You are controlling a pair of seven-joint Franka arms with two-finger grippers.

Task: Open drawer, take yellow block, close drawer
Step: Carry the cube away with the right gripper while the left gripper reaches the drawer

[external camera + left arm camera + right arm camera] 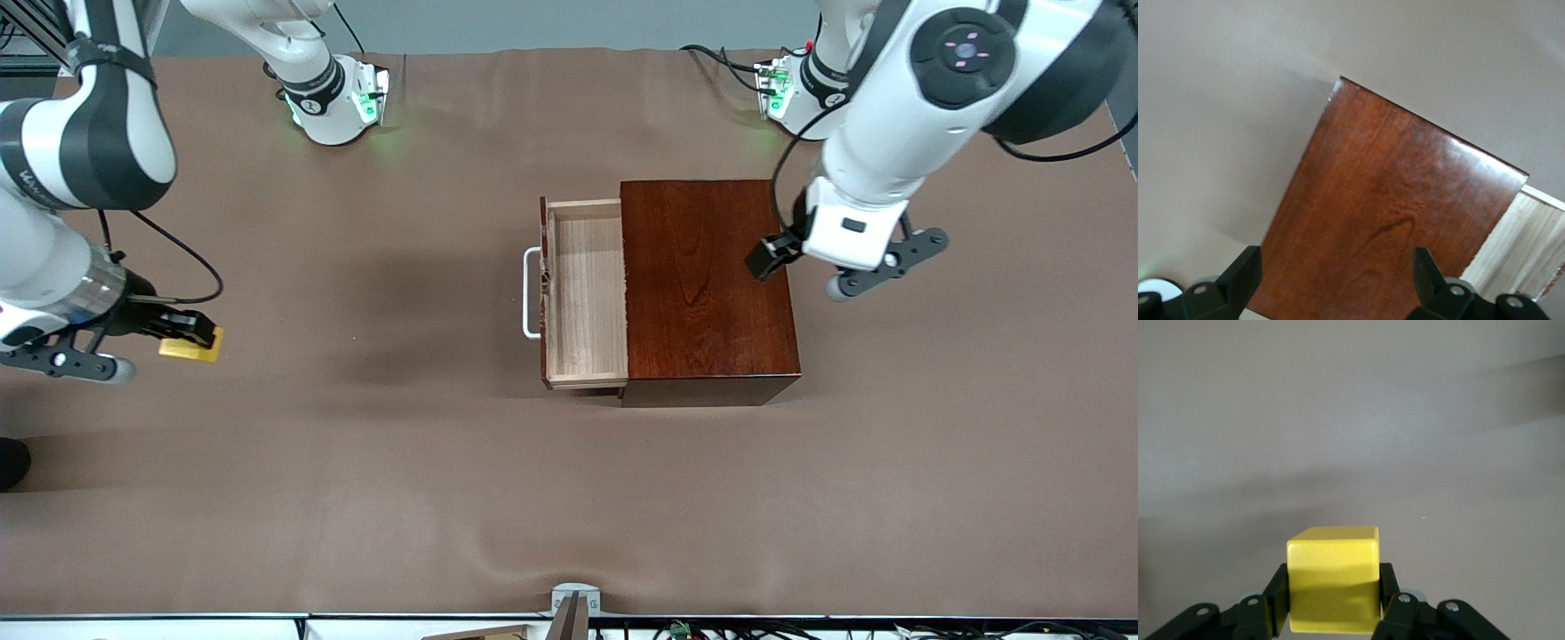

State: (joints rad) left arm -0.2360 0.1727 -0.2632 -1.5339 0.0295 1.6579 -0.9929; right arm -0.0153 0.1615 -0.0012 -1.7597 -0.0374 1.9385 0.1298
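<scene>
Currently the drawer [585,294] stands pulled out of the wooden box [707,289], toward the right arm's end of the worktop [569,498]. Its white handle [531,293] faces that end, and the pale wood floor of the drawer shows bare.

Right gripper [191,330]: well apart from the wooden box, at the right arm's end of the worktop. Its fingers [1388,587] are clamped on the yellow block [197,347], one finger pressed to each side face (right wrist view shows the block squarely between them, top face lit, front face in shadow). The block is held well above the worktop, clear of the surface.

Left gripper [772,255]: over the wooden box, at the edge of the lid toward the left arm's end. Its fingers [1241,277] are spread wide with nothing between them. The left wrist view looks down on the glossy reddish-brown lid, with a strip of the drawer's pale interior visible past one edge of the lid.
</scene>
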